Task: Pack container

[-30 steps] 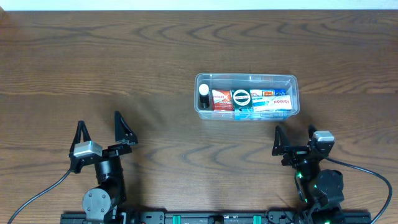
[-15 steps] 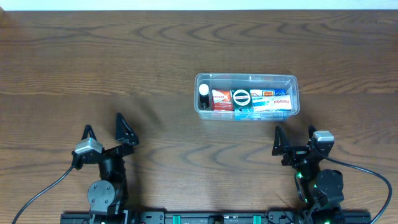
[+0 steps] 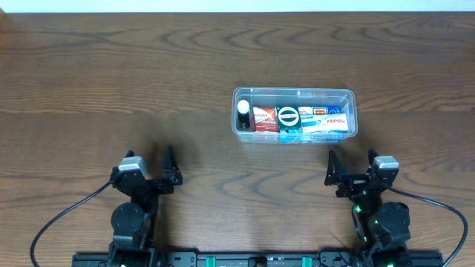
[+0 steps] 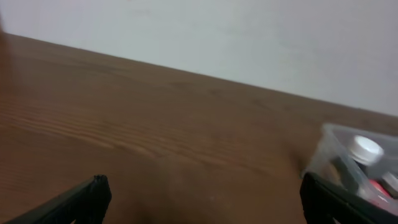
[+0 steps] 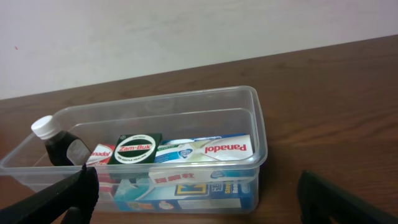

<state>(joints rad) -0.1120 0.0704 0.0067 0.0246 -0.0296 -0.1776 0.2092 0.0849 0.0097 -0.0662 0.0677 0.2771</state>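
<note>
The clear plastic container (image 3: 295, 91) stands right of the table's centre. It holds a dark bottle with a white cap (image 3: 243, 111), a Zam-Buk box (image 3: 288, 116), Panadol boxes (image 3: 334, 121) and a blue box (image 5: 186, 193). My right gripper (image 3: 352, 160) hangs open just in front of the container's near wall (image 5: 186, 167), nothing between its fingers (image 5: 74, 193). My left gripper (image 3: 159, 159) is open and empty near the front edge, well to the left of the container. In the left wrist view the container (image 4: 333, 143) shows at the far right, beyond the left gripper (image 4: 202, 186).
Bare dark wood table (image 3: 111, 81) lies left of and behind the container. A pale wall (image 4: 249, 37) rises beyond the far edge. Both arm bases and their cables sit along the front edge.
My left arm has swung to the right and drawn in toward its base, jaws still wide. The right arm and the container have not moved.
</note>
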